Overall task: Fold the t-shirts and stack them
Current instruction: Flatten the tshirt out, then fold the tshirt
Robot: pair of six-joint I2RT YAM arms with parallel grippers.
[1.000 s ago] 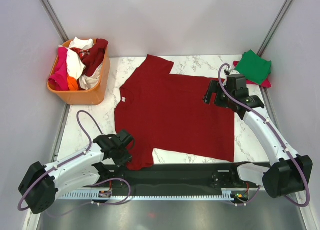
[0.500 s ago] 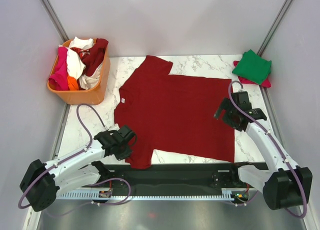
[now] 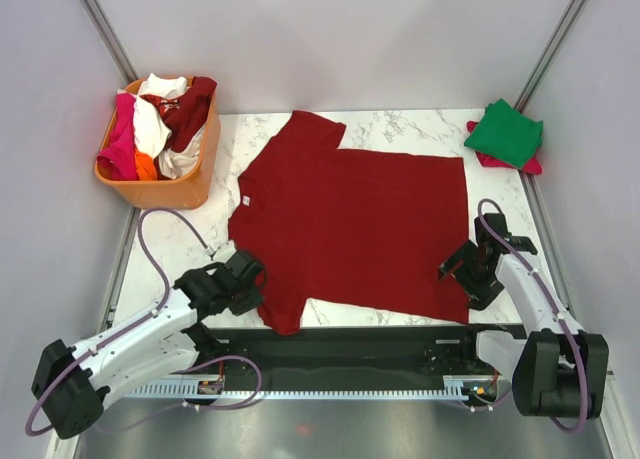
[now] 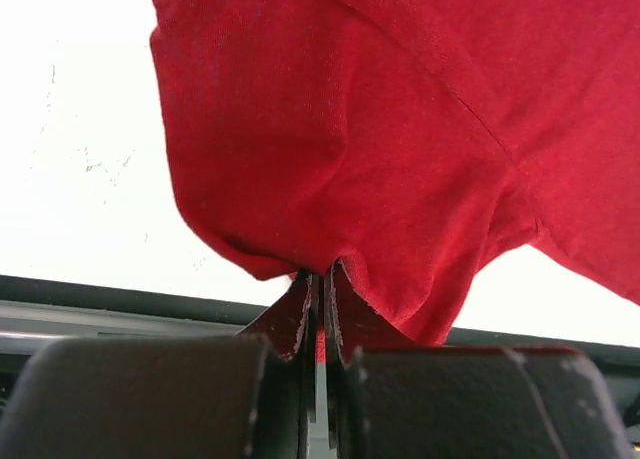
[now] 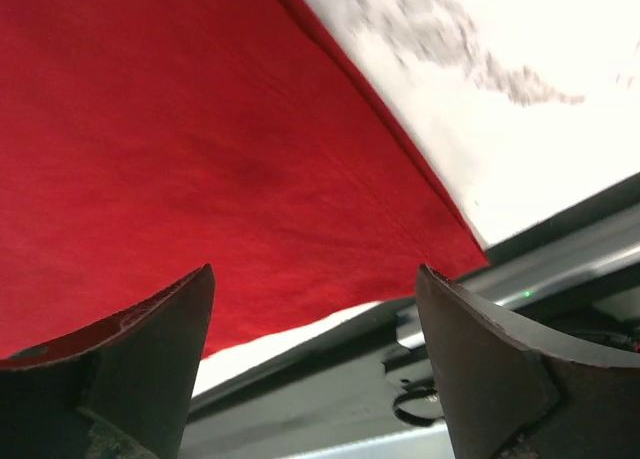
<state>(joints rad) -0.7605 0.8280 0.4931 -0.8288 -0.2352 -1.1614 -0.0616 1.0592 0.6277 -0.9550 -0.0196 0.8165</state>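
Observation:
A dark red t-shirt (image 3: 350,224) lies spread flat on the marble table. My left gripper (image 3: 258,282) is shut on its near-left sleeve (image 4: 330,179), which bunches at the fingertips in the left wrist view. My right gripper (image 3: 456,269) is open and empty, just over the shirt's near-right hem corner (image 5: 440,229); its fingers (image 5: 150,339) stand wide apart. A folded green t-shirt (image 3: 507,132) lies on a folded pink-red one (image 3: 530,165) at the back right. White (image 3: 152,124), pink-red, orange and dark red shirts fill the basket.
The orange plastic basket (image 3: 190,184) stands at the back left corner. The table's near edge with a black rail (image 3: 350,351) runs just below the shirt. Grey walls close in on both sides.
My right gripper has moved from the shirt's far-right edge down to its near-right corner. My left gripper has shifted slightly up and back, holding the sleeve.

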